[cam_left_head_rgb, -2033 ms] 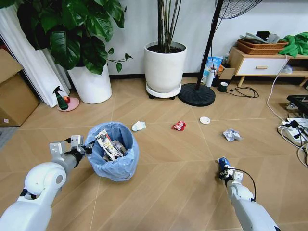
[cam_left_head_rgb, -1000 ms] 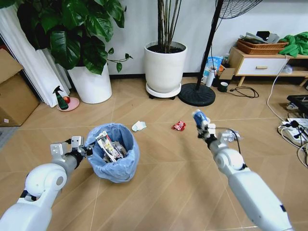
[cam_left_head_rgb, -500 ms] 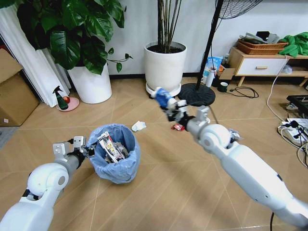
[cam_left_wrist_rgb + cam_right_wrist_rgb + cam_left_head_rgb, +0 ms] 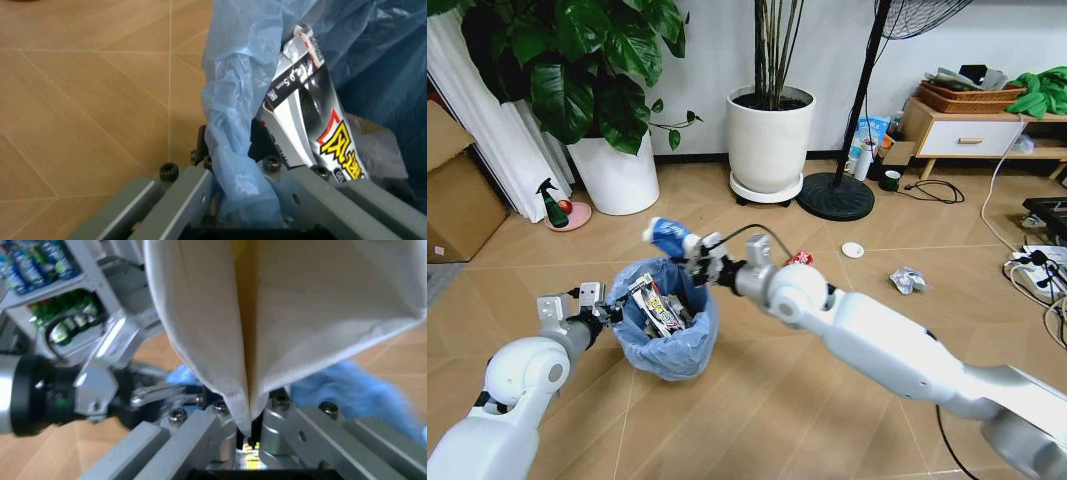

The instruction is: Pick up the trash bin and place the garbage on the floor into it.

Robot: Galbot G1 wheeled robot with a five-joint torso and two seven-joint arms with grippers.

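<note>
With the left gripper (image 4: 599,309) clamped on the bin (image 4: 665,315) rim, the right gripper (image 4: 689,254) pinches a blue-white packet (image 4: 665,236) just above the bin, while a red wrapper (image 4: 801,258), disc (image 4: 853,250) and paper ball (image 4: 908,280) lie beyond it on the floor (image 4: 807,400).

One readable print is showing: on the black-and-white wrapper (image 4: 313,125) sticking up out of the bin (image 4: 240,100), small white characters are reading something like "0.5mm" along the upper part. Lower on the same wrapper, big red-and-yellow stylised characters are running down the face, and I'm not making them out. The bottles on the shelf (image 4: 33,265) are carrying labels, but they're reading as blurs.
</note>
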